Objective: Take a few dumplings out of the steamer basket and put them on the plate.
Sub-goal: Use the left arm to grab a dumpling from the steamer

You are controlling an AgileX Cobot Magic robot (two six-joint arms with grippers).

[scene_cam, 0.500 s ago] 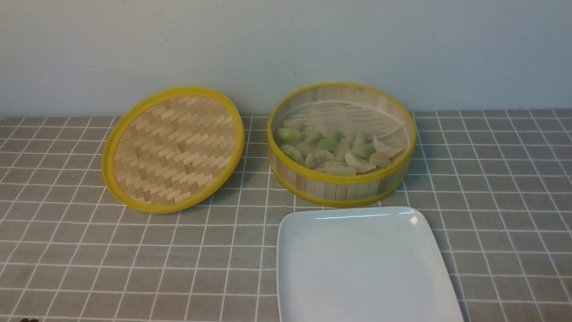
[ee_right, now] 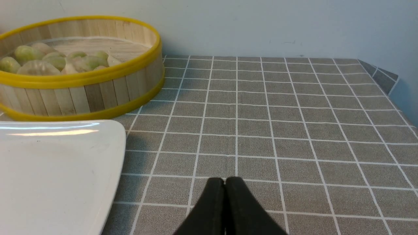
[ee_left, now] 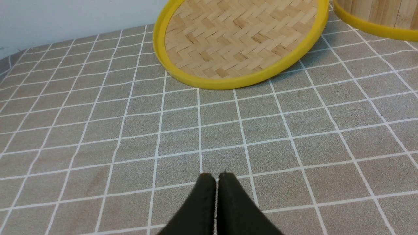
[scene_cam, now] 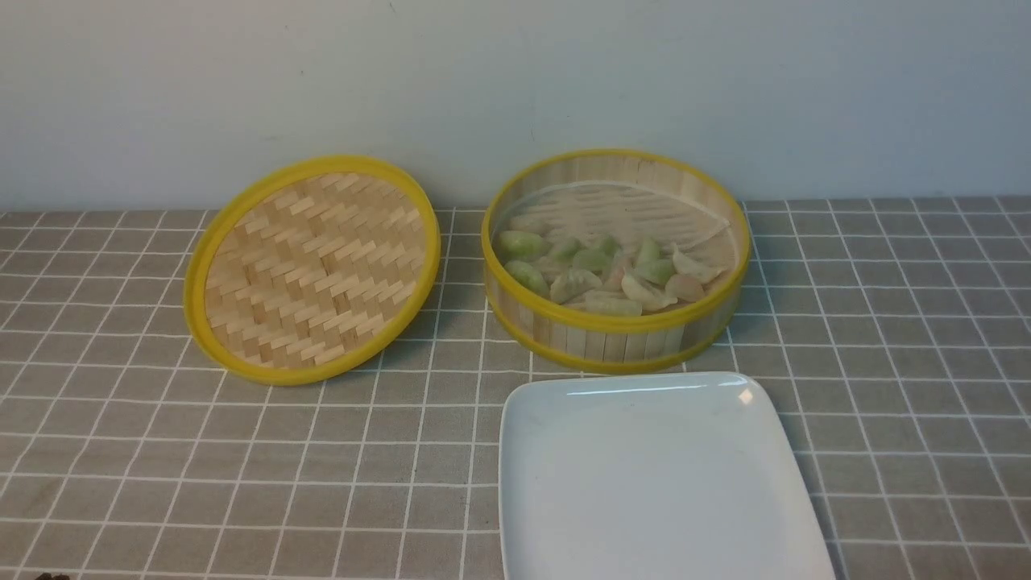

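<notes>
The left tool (ee_left: 215,177) has its two black fingers pressed together tip to tip. It pinches nothing and hangs over the grey checked cloth of the bench (scene_cam: 121,451), near the lid (ee_left: 241,42) but apart from it. The right tool (ee_right: 225,179) is closed in the same way, its fingers meeting along a thin seam with nothing between them. It is poised over bare cloth just beside the plate (ee_right: 49,173) and touches neither the plate nor the steamer basket (ee_right: 81,94). Neither tool shows in the front view. There the steamer basket (scene_cam: 616,334) stands upright toward the back of the bench, close to the pale wall (scene_cam: 515,80). The dumplings (scene_cam: 600,278), green, cream and pinkish, are heaped in its nearer half, and the far part of the slatted floor is uncovered. The plate (scene_cam: 644,483) lies directly in front of the basket, its far rim just short of the basket's lower yellow band. The woven lid (scene_cam: 314,270) sits to the left of the basket with its inner side facing up, and it looks tilted.
</notes>
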